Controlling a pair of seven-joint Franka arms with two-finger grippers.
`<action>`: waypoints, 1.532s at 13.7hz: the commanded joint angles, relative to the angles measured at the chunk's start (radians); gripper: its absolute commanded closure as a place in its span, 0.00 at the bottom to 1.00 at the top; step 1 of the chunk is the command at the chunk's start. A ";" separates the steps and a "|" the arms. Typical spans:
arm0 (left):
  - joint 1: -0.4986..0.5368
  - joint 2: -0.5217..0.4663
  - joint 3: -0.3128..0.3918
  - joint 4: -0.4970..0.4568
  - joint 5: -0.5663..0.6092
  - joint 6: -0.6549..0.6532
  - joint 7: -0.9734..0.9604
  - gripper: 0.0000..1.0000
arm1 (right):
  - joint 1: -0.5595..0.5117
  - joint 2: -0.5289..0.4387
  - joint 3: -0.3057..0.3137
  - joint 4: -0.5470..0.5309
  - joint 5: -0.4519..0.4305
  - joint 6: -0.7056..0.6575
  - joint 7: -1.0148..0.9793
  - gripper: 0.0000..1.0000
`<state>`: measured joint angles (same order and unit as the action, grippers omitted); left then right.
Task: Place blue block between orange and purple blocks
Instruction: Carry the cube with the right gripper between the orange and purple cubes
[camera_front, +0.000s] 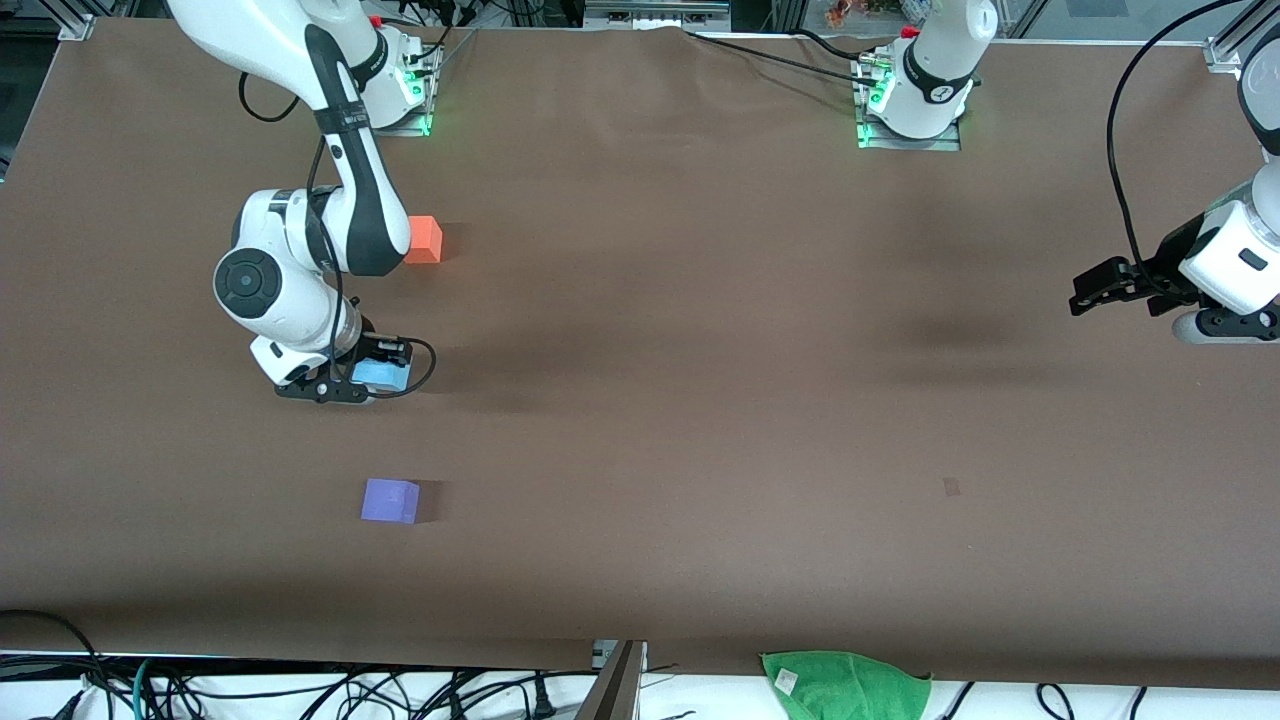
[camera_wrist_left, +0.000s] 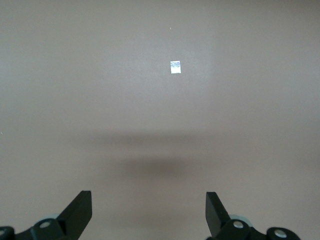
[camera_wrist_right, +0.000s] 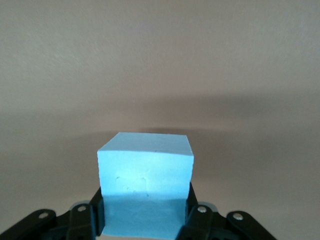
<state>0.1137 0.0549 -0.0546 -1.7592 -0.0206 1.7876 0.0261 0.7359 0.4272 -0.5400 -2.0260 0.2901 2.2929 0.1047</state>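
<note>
My right gripper (camera_front: 345, 385) is shut on the sky-blue block (camera_front: 381, 374) and holds it over the table, in the stretch between the orange block (camera_front: 424, 240) and the violet-purple block (camera_front: 390, 500). In the right wrist view the blue block (camera_wrist_right: 145, 170) sits between the black fingers (camera_wrist_right: 85, 220), with its shadow on the brown table. The orange block lies nearer the robots' bases and the purple block nearer the front camera. My left gripper (camera_front: 1090, 290) is open and empty and waits over the left arm's end of the table; in the left wrist view it (camera_wrist_left: 149, 210) has only bare table under it.
The brown table cover (camera_front: 700, 400) spans the view. A small pale mark (camera_front: 951, 487) lies on it toward the left arm's end, and also shows in the left wrist view (camera_wrist_left: 175, 66). A green cloth (camera_front: 845, 685) and cables lie at the front edge.
</note>
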 joint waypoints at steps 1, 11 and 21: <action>0.000 -0.009 -0.004 -0.006 -0.007 -0.005 0.023 0.00 | 0.008 -0.008 0.005 -0.037 0.041 0.037 -0.025 0.76; 0.000 -0.013 -0.008 -0.002 -0.007 -0.011 0.014 0.00 | 0.011 0.055 0.051 -0.059 0.041 0.123 -0.076 0.76; -0.002 -0.012 -0.010 0.001 -0.007 -0.010 0.012 0.00 | 0.003 0.039 -0.067 0.329 0.026 -0.413 -0.089 0.00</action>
<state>0.1129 0.0542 -0.0641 -1.7593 -0.0206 1.7876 0.0264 0.7414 0.4724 -0.5527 -1.8272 0.3039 2.0573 0.0425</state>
